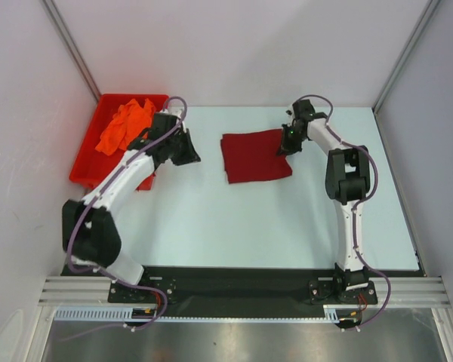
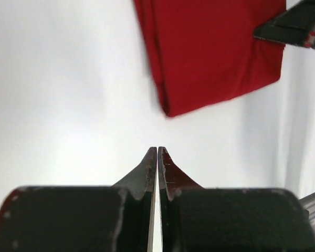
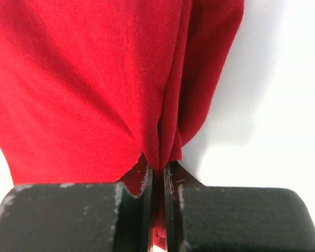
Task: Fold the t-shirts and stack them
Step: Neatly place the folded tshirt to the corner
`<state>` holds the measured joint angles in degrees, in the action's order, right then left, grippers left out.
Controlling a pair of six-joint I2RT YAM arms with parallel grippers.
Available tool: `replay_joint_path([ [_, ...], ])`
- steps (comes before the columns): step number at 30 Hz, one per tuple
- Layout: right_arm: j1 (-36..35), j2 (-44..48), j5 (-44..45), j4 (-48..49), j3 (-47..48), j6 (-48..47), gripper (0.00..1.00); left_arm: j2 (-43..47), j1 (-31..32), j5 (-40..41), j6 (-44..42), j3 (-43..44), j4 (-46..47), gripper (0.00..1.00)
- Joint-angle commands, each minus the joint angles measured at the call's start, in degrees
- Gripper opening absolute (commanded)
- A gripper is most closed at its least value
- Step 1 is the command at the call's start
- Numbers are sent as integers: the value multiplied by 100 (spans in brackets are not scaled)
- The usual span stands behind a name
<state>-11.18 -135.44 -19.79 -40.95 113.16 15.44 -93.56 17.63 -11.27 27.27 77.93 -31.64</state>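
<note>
The dark red t-shirt [image 1: 254, 156] lies folded into a rectangle on the table's middle back. My right gripper [image 1: 285, 145] is shut on its right edge, with a pinch of red cloth [image 3: 158, 152] between the jaws. The shirt also shows in the left wrist view [image 2: 210, 52]. My left gripper [image 1: 189, 154] is shut and empty, left of the shirt and apart from it, its fingertips [image 2: 149, 160] over bare table. The orange t-shirt [image 1: 126, 123] lies crumpled in the red bin [image 1: 90, 162] at the back left.
The red plastic bin stands against the left wall, beside my left arm. White walls close in the table on three sides. A black strip and metal rail [image 1: 241, 290] run along the near edge.
</note>
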Motion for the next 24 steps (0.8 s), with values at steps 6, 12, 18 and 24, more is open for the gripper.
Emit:
replay_joint_path([
  [6, 915, -149, 2233, -801, 882, -1394, 0, 1734, 56, -147, 156, -1789, -150, 8],
  [12, 1548, -535, 2919, -704, 1540, -2044, 0, 1903, 241, -236, -10, -2124, -597, 7],
  [18, 1918, -1195, 3112, -608, 2394, -2317, 0, 1727, 241, -86, -362, -2072, -844, 6],
  [24, 2252, -1240, 3051, -46, 2430, -2010, 0, 1446, 241, -121, -441, -1975, -748, 6],
])
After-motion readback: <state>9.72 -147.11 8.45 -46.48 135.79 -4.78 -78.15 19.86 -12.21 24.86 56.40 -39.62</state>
